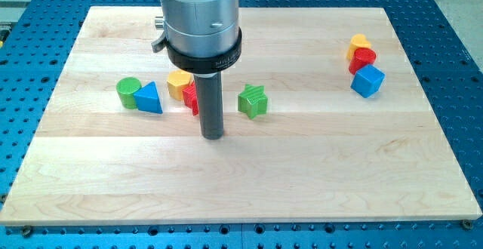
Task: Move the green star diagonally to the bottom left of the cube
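1. The green star (253,101) sits on the bench (302,166), a little right of the middle of the frame. It stands free, with bare wood all around it.
2. My tip (212,136) is just to the left of the green star and a bit lower in the frame. There is a small gap between them, so they are not touching.
3. There is no hand here, only a straight dark rod. It holds nothing.
4. The blue cube (367,81) is far off at the upper right of the frame, well apart from the green star.
5. Just above the blue cube is a red block (362,58), and a yellow block (358,44) is right above that one. The three sit close together.
6. Right behind the rod, on its left, are a yellow block (178,84) and a red block (189,96). The rod hides part of the red one.
7. More to the left are a blue triangle block (149,98) and a green round block (128,92), side by side and touching.
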